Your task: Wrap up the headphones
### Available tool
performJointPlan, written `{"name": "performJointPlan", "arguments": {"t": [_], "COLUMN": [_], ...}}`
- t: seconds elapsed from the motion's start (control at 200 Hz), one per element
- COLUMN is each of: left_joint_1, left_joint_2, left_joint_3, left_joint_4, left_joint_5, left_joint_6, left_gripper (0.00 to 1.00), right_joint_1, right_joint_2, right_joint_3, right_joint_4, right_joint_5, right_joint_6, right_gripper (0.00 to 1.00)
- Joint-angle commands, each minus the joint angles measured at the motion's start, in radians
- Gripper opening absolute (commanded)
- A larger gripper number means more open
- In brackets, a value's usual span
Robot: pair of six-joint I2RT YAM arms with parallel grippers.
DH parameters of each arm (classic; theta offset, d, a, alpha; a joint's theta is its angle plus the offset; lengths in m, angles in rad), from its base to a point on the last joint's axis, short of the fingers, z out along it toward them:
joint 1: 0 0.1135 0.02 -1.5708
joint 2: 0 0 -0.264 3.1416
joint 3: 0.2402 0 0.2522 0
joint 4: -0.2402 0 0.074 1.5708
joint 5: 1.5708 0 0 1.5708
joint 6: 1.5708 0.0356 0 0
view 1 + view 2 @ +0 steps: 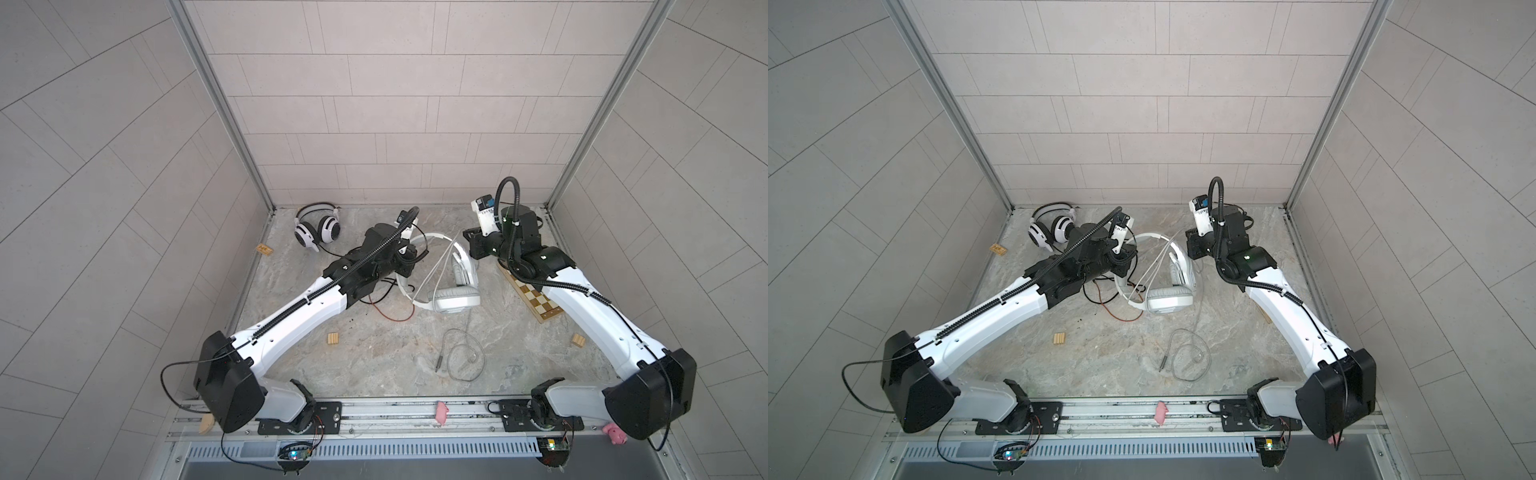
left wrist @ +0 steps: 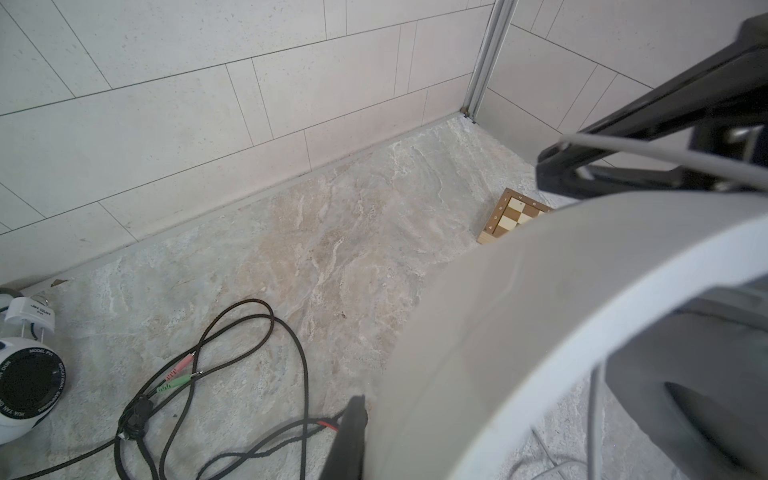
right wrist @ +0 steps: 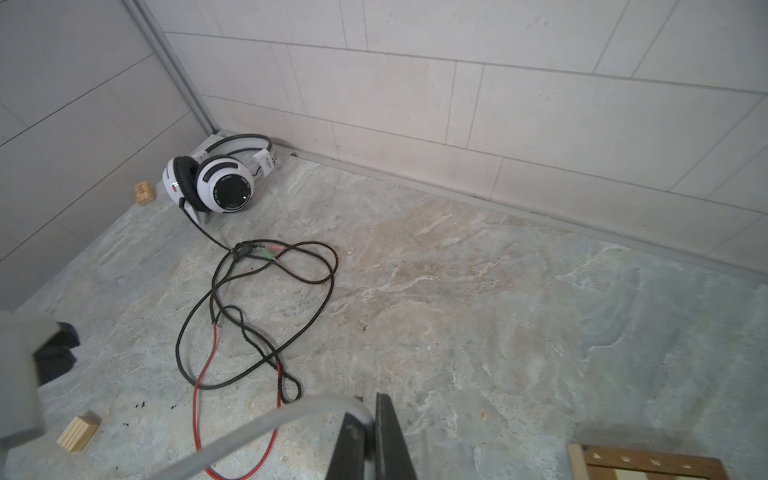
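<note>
Pale-grey headset (image 1: pixel 455 297) | left gripper (image 1: pixel 406 268) clamps headband (image 1: pixel 432 236) | right gripper (image 3: pixel 368 411) pinches whitish cable (image 3: pixel 328 401)

First headset (image 1: pixel 318 227) sits in the bench's (image 1: pixel 374 365) back-left corner. Second headset (image 1: pixel 455 301) is held up above mid-bench, its cable (image 1: pixel 439 360) trailing toward the front edge. Chessboard (image 1: pixel 536 301) lies near the right edge.

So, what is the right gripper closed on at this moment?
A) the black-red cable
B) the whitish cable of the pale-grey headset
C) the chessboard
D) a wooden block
B: in the right wrist view the right gripper is shut on the whitish cable; the black-red cable lies loose farther off.
</note>
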Motion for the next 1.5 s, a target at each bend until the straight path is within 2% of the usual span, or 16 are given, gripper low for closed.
{"name": "performJointPlan", "arguments": {"t": [0.0,0.185,0.3,0.535,0.651,0.881,1.106,1.261,1.371,1.496], "left_joint_1": [0.003,0.023,0.036,0.055,0.085,0.139,0.190,0.246,0.303,0.377], "left_joint_2": [-0.071,-0.104,-0.101,-0.098,-0.094,-0.098,-0.125,-0.136,-0.136,-0.140], "left_joint_3": [0.005,-0.008,-0.001,-0.001,-0.005,-0.013,-0.026,-0.032,-0.045,-0.074], "left_joint_4": [0.117,0.145,0.140,0.149,0.175,0.208,0.243,0.274,0.324,0.393], "left_joint_5": [0.125,0.169,0.198,0.219,0.262,0.298,0.325,0.352,0.384,0.384], "left_joint_6": [-0.056,-0.086,-0.099,-0.120,-0.170,-0.212,-0.248,-0.291,-0.351,-0.438], "left_gripper": [0.00,0.00,0.00,0.00,0.00,0.00,0.00,0.00,0.00,0.00], "right_joint_1": [-0.002,-0.004,-0.004,-0.016,-0.018,-0.015,0.020,0.047,0.055,0.060], "right_joint_2": [0.042,0.097,0.136,0.184,0.224,0.404,0.585,0.637,0.622,0.587], "right_joint_3": [-0.046,-0.151,-0.184,-0.240,-0.258,-0.291,-0.291,-0.334,-0.374,-0.425], "right_joint_4": [0.121,0.315,0.403,0.544,0.605,0.881,0.994,1.032,1.015,1.001], "right_joint_5": [-0.094,-0.185,-0.245,-0.289,-0.326,-0.381,-0.375,-0.356,-0.334,-0.329], "right_joint_6": [0.041,0.116,0.153,0.232,0.262,0.432,0.469,0.462,0.433,0.416], "right_gripper": [0.05,0.07,0.14,0.22,0.29,0.34,0.35,0.33,0.14,0.04]}}
